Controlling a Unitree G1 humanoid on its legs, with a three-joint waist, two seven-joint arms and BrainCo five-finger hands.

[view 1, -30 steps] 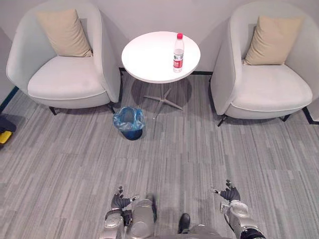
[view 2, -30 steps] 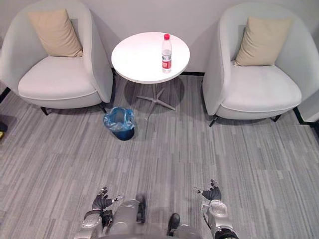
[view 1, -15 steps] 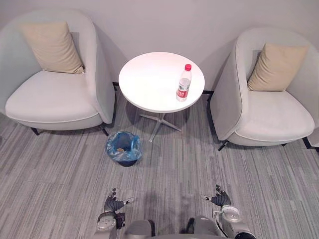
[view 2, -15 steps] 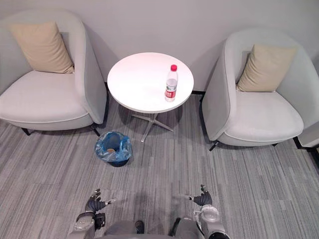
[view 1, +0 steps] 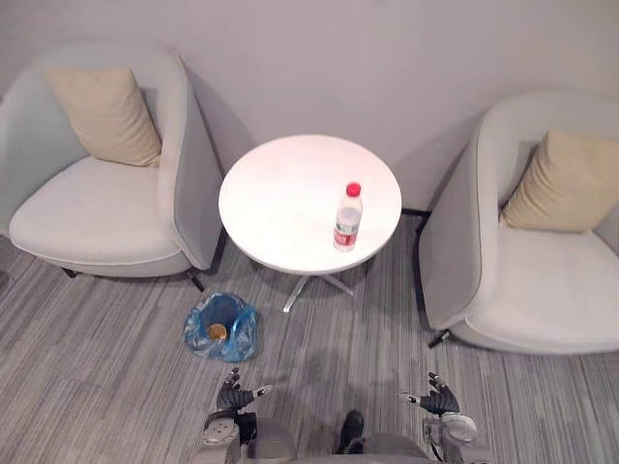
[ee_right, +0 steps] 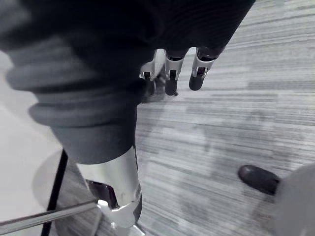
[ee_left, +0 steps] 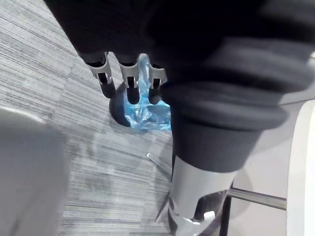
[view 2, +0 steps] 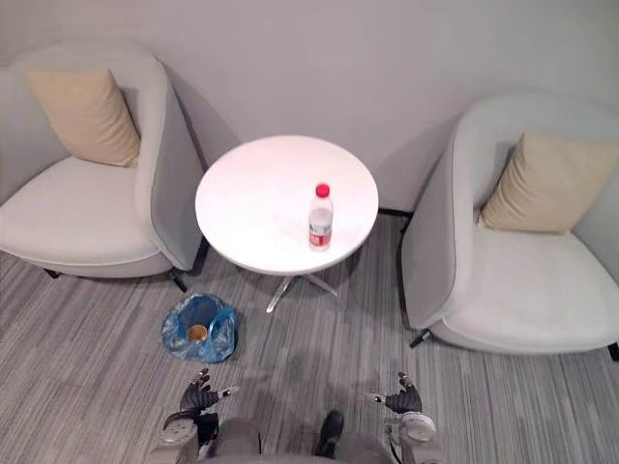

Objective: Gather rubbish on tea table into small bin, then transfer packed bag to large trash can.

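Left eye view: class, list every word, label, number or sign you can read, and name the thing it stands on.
Label on the water bottle: there is print on a red and white band, but it is too small to read.
No words, numbers or signs on the round table or the small bin.

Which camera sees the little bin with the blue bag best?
The left eye view: it looks down on the whole small bin, with its blue bag open and something orange inside. The right eye view shows almost the same. The left wrist view catches part of the blue bag past the left robot hand.
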